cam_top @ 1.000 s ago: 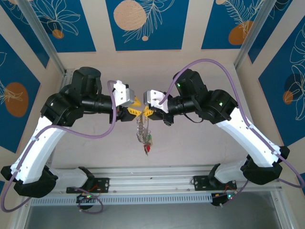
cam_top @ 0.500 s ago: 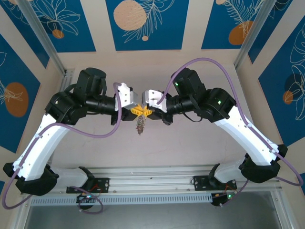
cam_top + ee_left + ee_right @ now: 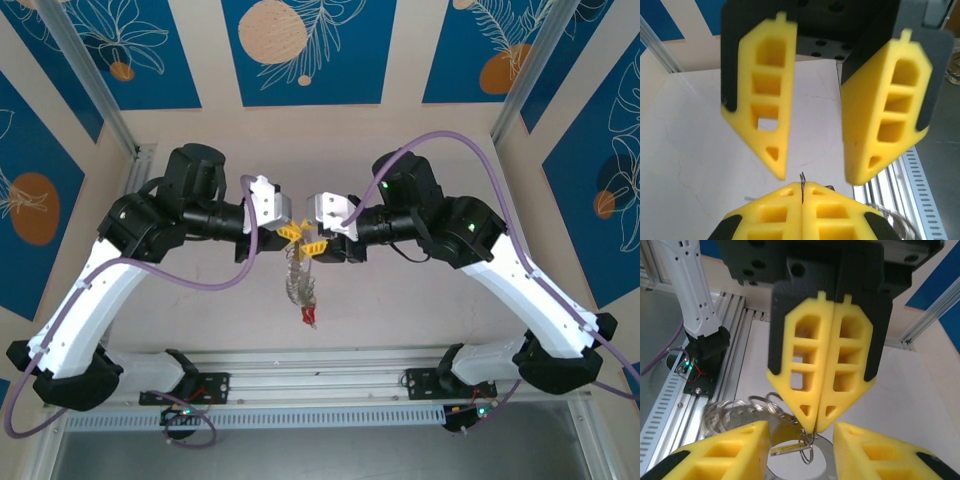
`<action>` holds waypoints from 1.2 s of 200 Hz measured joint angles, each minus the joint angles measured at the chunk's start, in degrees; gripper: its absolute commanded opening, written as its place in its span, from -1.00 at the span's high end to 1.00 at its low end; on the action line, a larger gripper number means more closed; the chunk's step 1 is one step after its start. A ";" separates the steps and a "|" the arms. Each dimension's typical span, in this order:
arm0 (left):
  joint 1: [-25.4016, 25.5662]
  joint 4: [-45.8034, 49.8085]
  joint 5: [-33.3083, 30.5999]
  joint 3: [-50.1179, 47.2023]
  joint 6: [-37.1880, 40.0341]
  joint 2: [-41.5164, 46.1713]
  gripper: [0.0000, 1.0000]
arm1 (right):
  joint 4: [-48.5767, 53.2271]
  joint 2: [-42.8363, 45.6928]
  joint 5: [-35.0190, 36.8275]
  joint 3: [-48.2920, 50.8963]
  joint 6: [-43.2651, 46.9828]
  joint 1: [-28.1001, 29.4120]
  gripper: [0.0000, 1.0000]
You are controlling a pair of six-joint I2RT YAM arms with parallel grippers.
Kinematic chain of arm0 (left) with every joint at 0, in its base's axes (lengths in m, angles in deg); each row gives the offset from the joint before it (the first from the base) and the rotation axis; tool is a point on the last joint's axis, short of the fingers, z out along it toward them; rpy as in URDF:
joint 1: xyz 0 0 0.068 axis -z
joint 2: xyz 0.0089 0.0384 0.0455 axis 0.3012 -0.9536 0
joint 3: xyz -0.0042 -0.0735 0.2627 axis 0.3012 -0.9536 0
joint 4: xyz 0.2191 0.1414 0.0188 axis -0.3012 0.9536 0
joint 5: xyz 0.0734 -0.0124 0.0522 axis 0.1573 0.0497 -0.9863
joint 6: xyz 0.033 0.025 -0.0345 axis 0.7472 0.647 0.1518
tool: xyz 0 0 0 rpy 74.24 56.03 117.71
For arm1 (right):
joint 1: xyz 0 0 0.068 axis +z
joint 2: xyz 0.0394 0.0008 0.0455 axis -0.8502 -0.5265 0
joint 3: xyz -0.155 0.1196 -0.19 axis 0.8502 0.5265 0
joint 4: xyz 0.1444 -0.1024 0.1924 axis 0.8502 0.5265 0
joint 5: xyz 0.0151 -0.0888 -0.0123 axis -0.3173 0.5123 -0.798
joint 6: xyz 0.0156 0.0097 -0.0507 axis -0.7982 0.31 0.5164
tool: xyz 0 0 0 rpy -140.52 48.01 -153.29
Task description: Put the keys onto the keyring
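Observation:
Above the table's middle my left gripper [image 3: 291,232] is shut on a thin silvery wire [image 3: 802,179], apparently the keyring; it sticks up from between the yellow pads. Below it the keys [image 3: 298,288] hang in a long silvery bunch, a red tag [image 3: 308,318] at the bottom. My right gripper [image 3: 316,246] faces the left one tip to tip, open, with nothing between its fingers [image 3: 765,115]. From the right wrist, the right gripper [image 3: 801,440] straddles the left one's shut tips. Small rings and keys [image 3: 740,410] trail left of them, and a yellow-tagged key [image 3: 787,447] lies below.
The white table [image 3: 420,310] lies under both arms. An aluminium rail [image 3: 320,385] runs along its near edge between the arm bases. Blue patterned panels [image 3: 300,50] wall in the back and sides. The left arm's base [image 3: 702,345] stands behind the bunch.
My right gripper has opened and drawn back slightly to the right. The left gripper has closed on the wire. The bunch, drawn up short half a second ago, hangs long again.

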 measured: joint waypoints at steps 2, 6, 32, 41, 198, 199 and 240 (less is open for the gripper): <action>0.00 -0.11 0.07 -0.07 -0.02 0.07 1.00 | -0.13 0.15 -0.02 0.11 0.00 0.00 0.38; 0.00 -0.24 0.17 -0.13 -0.04 0.15 1.00 | -0.46 0.39 -0.15 0.33 -0.07 -0.02 0.41; 0.00 -1.99 0.87 -0.31 -0.90 1.03 1.00 | -2.32 1.20 -1.55 1.66 -1.53 -0.59 0.52; 0.00 -2.38 1.07 -0.31 -1.05 1.40 1.00 | -3.06 1.22 -2.40 2.12 -2.29 -0.96 0.56; 0.00 -7.28 4.07 -1.92 -2.56 3.32 1.00 | -6.88 2.29 -10.80 5.46 -8.11 -5.55 0.89; 0.00 -7.34 4.07 -1.99 -2.56 3.37 1.00 | -6.91 2.29 -10.82 5.49 -8.13 -5.57 0.89; -0.02 -9.27 4.09 -3.78 -3.30 4.31 1.00 | -7.82 2.19 -13.35 6.45 -8.76 -6.78 0.84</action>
